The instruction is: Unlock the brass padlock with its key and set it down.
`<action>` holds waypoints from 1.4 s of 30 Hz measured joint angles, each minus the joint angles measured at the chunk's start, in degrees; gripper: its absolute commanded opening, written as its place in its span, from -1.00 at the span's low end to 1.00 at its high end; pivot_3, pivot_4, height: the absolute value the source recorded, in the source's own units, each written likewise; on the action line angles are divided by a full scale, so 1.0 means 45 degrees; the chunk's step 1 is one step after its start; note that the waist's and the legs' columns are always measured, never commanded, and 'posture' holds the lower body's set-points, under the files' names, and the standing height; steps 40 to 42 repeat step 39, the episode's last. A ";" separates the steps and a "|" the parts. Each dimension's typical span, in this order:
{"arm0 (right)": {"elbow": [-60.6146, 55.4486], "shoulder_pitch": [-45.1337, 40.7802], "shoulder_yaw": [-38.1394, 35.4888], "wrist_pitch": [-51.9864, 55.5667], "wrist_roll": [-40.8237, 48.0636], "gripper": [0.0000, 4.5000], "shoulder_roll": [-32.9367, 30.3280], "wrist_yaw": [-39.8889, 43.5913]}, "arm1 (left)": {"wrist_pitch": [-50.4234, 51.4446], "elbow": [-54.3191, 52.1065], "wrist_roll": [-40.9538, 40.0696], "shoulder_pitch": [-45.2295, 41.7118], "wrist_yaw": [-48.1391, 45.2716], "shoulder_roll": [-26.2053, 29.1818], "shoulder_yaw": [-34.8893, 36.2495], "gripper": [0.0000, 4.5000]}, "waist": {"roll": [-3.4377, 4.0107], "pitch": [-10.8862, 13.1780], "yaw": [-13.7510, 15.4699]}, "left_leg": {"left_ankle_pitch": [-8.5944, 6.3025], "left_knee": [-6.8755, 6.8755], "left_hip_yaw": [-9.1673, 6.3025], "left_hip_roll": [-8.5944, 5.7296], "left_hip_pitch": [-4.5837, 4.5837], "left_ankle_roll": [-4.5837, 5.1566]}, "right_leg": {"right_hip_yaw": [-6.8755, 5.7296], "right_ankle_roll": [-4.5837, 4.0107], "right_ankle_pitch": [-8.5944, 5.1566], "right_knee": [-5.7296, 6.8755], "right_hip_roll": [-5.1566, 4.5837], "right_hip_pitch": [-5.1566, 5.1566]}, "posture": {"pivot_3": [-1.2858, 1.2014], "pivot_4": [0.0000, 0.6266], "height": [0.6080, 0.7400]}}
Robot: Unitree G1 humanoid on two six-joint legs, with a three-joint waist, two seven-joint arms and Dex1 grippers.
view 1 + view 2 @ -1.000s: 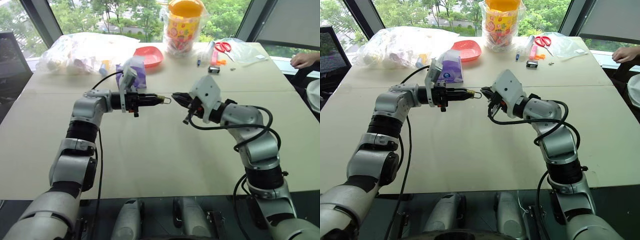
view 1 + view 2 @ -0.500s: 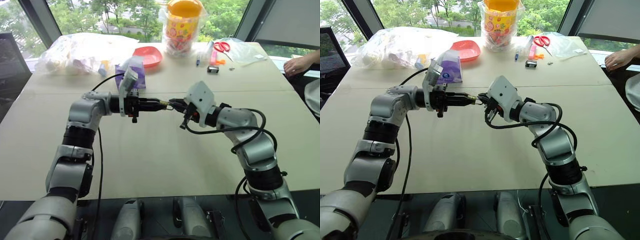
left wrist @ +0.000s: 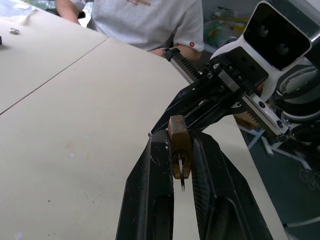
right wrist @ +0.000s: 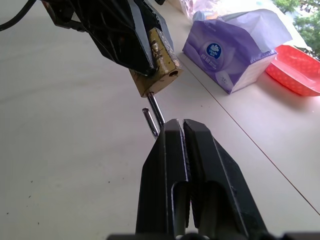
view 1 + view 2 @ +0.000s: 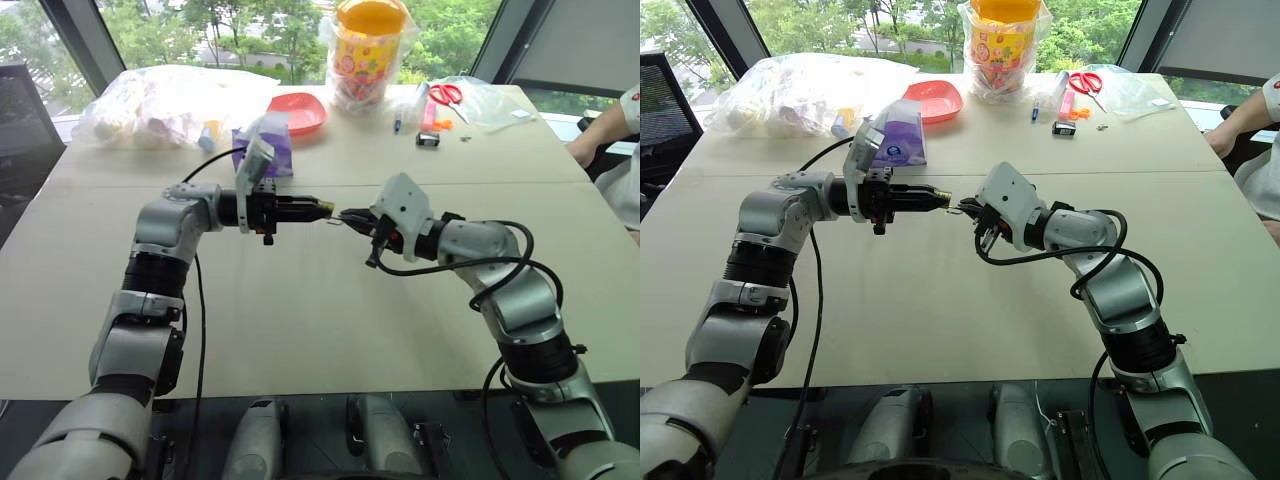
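Small yellow-brass padlock [image 4: 157, 60] is clamped in left claw [image 3: 178, 165] above the table [image 5: 300, 300], shackle sprung free and close by shut right claw [image 4: 183, 131]; set-down remains.

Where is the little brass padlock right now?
The brass padlock is held off the table in the left gripper, near the table's middle, with the right gripper shut beside its silvery shackle.
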 measured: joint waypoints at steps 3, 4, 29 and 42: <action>-0.0254 0.0443 -0.0048 0.0218 0.0133 -0.95 -0.0287 0.0073 | -0.0327 0.0631 0.0013 -0.0212 0.0266 -0.0207 0.0041 -1.00 | -0.0001 0.0000 0.0019 | 0.0000 0.0000 -0.0002 -0.0001 -0.0001 0.0000 | 0.0000 0.0000 0.0000 -0.0005 0.0000 0.0002 | 0.03 -0.52 1.00; -0.0465 0.0683 0.0000 0.0367 0.0240 -0.95 -0.0352 0.0112 | -0.0457 0.0898 0.0012 -0.0422 0.0373 -0.0357 0.0044 -1.00 | -0.0001 0.0000 0.0037 | 0.0000 0.0000 -0.0002 -0.0001 -0.0003 0.0000 | 0.0000 0.0000 0.0000 -0.0007 -0.0001 0.0002 | 0.03 -0.52 1.00; -0.3903 0.3301 -0.1169 0.2066 0.0130 -1.00 -0.3628 -0.0217 | -0.1676 0.8957 0.1994 -0.2368 0.2808 -0.4274 0.0391 0.61 | -0.0004 -0.0002 0.0294 | -0.0010 0.0007 -0.0004 -0.0011 -0.0009 0.0017 | -0.0008 -0.0028 -0.0019 -0.0044 -0.0012 0.0015 | 0.03 -0.52 1.00; -0.3599 0.4231 -0.1403 0.1585 0.0103 -1.00 -0.3832 -0.0380 | -0.0774 0.3379 0.1946 0.0156 0.3595 -0.1352 0.1195 0.61 | -0.0003 -0.0003 0.0132 | -0.0010 -0.0006 -0.0008 0.0024 0.0009 0.0016 | -0.0008 -0.0002 -0.0003 -0.0022 -0.0001 0.0014 | 0.03 -0.52 1.00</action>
